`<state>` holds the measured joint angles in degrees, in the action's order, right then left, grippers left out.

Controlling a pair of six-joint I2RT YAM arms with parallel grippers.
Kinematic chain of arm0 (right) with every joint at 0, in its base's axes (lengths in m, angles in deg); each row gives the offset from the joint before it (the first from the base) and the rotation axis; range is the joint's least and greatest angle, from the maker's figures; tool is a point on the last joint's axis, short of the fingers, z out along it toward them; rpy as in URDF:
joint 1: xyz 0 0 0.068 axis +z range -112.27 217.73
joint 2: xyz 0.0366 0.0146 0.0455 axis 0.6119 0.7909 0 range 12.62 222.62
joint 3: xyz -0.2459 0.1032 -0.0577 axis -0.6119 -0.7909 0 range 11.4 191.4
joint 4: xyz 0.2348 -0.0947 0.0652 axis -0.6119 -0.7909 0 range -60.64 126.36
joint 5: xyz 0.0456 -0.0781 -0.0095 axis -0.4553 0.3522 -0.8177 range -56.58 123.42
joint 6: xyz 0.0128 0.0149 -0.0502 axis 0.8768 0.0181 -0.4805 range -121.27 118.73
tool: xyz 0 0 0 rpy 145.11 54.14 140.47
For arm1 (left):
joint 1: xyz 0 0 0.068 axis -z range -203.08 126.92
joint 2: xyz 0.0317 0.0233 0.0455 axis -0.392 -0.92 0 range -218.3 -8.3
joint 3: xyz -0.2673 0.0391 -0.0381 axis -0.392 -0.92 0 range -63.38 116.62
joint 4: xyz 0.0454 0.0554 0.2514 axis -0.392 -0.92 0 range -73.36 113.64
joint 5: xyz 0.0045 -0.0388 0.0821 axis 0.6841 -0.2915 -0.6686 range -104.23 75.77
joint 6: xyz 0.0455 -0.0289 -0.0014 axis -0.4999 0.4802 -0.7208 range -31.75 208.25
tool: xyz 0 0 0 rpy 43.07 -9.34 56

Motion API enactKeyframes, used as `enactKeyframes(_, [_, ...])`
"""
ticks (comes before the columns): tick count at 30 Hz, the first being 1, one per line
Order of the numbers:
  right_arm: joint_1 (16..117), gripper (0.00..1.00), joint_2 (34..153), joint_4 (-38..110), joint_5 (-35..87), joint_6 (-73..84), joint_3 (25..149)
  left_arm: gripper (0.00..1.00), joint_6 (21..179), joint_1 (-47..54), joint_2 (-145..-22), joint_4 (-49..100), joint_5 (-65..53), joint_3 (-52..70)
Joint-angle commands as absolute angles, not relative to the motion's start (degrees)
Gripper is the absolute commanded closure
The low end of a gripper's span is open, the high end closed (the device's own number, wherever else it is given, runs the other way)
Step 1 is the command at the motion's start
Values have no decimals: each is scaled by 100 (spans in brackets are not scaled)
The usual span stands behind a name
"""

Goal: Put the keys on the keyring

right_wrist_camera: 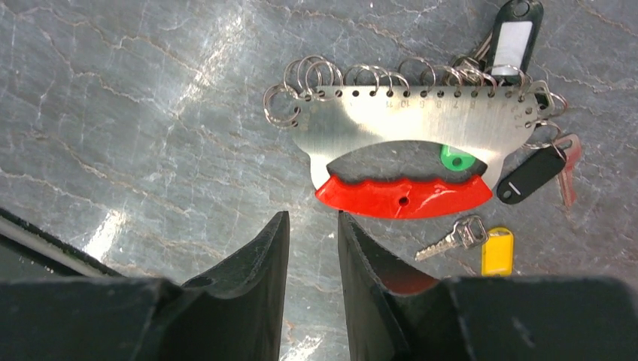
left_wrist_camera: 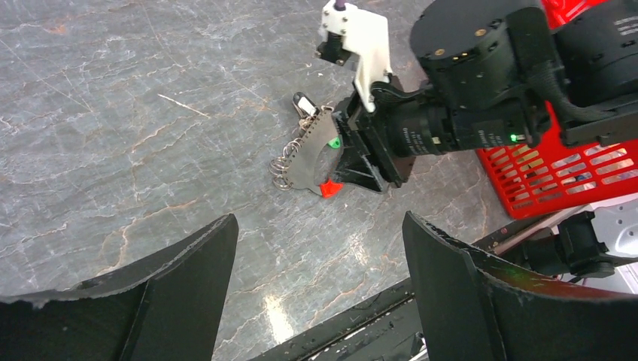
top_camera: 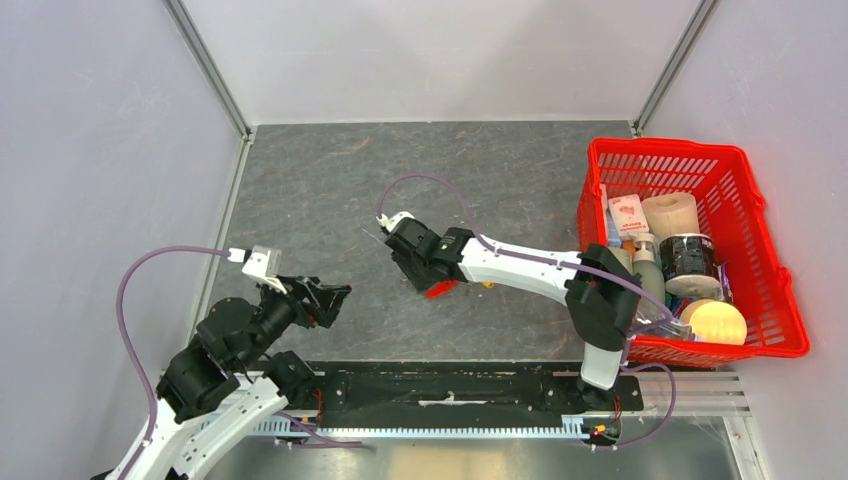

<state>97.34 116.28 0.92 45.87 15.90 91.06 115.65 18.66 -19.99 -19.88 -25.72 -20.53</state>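
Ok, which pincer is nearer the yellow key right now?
Right. The right pincer hangs just above the table, close beside the yellow key and the keyring. The left pincer is well off on the far side of the keyring, open.

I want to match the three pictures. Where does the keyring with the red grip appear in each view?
Top external: keyring near the centre, mostly hidden; only a red sliver shows.
Left wrist: keyring just above the middle.
Right wrist: keyring at upper centre, in full view.
Shared landmark: its red grip.
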Motion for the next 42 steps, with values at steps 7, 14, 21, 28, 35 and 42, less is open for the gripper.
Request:
enactKeyframes(7, [9579,63,12145,390,4283,1431,9604,13,11454,1854,-1967,-1629,-2214,-2085])
enactKeyframes(14, [9575,59,12213,632,3923,1441,9363,13,11445,1850,-1920,-1591,-2219,-2110])
enactKeyframes(21, [9632,53,12360,730,3803,1408,9281,13,11435,1850,-2019,-1591,-2189,-2110])
enactKeyframes(28, [9757,52,12484,780,3997,1362,9261,13,11426,1850,-2048,-1569,-2182,-2111])
enactKeyframes(35, [9824,52,12689,830,4274,1271,9358,13,11425,1850,-2001,-1575,-2194,-2115])
enactKeyframes(42, [9890,52,12811,995,4612,1152,9358,13,11418,1850,-1982,-1574,-2192,-2119])
